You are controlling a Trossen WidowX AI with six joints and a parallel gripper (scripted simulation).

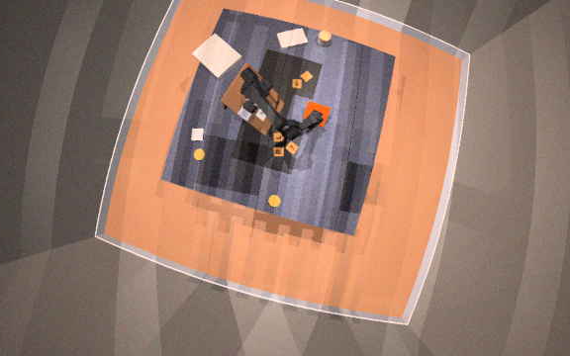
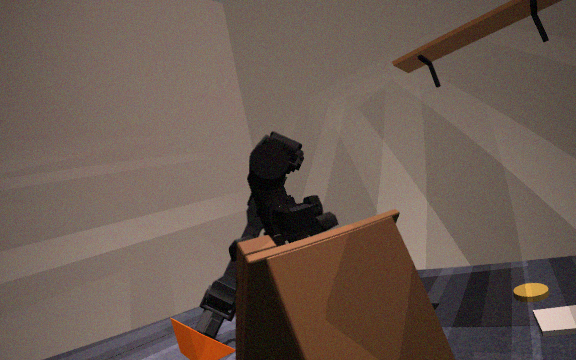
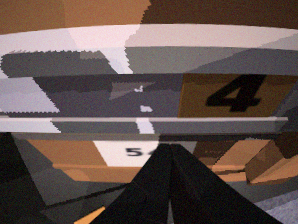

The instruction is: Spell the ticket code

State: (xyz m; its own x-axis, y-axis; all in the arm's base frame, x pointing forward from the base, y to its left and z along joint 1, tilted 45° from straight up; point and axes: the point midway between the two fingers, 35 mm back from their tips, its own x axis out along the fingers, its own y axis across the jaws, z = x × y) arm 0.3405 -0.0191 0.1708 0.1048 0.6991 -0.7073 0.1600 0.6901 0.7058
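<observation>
The pincer (image 1: 249,106) (image 3: 168,153) is standing fully closed with nothing between its fingers, its tips partly covering the printed ticket (image 3: 117,152) in the wrist view. Above and to the right of the tips in that view, tile 4 (image 3: 235,95) is sitting in the letter rail (image 3: 150,37) of the brown board (image 1: 237,94) (image 2: 358,290), while tiles L (image 1: 278,136), R (image 1: 278,151) and 7 (image 1: 292,147) are lying loose, well apart from the pincer.
</observation>
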